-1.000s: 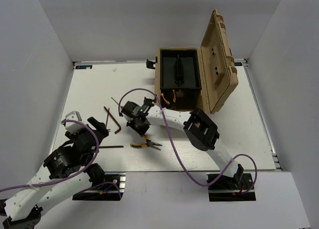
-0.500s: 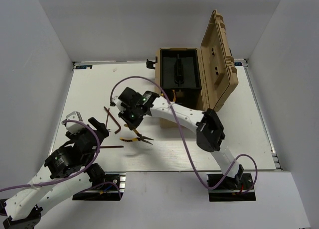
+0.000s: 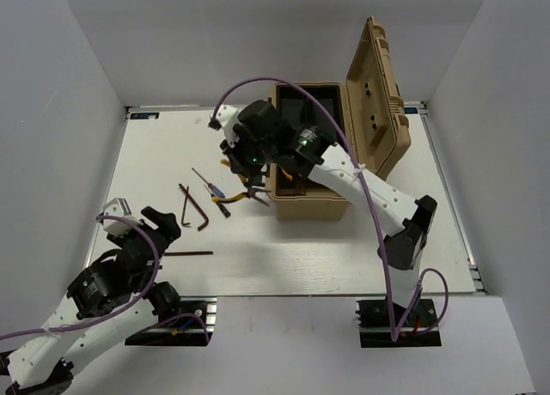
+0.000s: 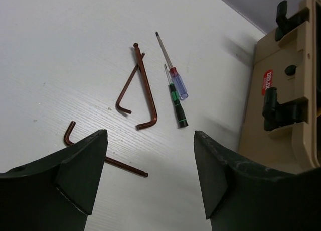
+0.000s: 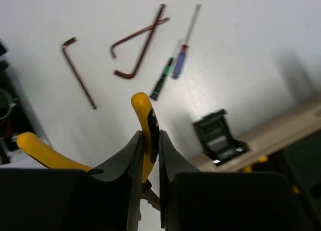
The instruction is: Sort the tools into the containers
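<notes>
Top view: right claw (image 3: 247,179) is clenched on the pliers (image 3: 256,195) and holds them in the air, just left of the toolbox (image 3: 314,209) at its front-left corner. The lid (image 3: 378,112) stands open on the box's right side. Left claw (image 3: 142,213) is released and holds nothing, over the near-left tabletop (image 3: 344,249). Lying left of the box: crossed hex keys (image 3: 196,208), lone hex key (image 3: 187,253), blue screwdriver (image 3: 210,183), green screwdriver (image 3: 225,209).

Left wrist: fingers (image 4: 80,176) spread wide, nothing between them. The lone hex key (image 4: 105,158) is nearest. Crossed pair and both screwdrivers lie beyond, box at right.

Right wrist: fingers (image 5: 135,160) pinch one yellow pliers handle (image 5: 142,108), the other handle splayed left. A black latch (image 5: 218,135) sits on the box edge at right.
</notes>
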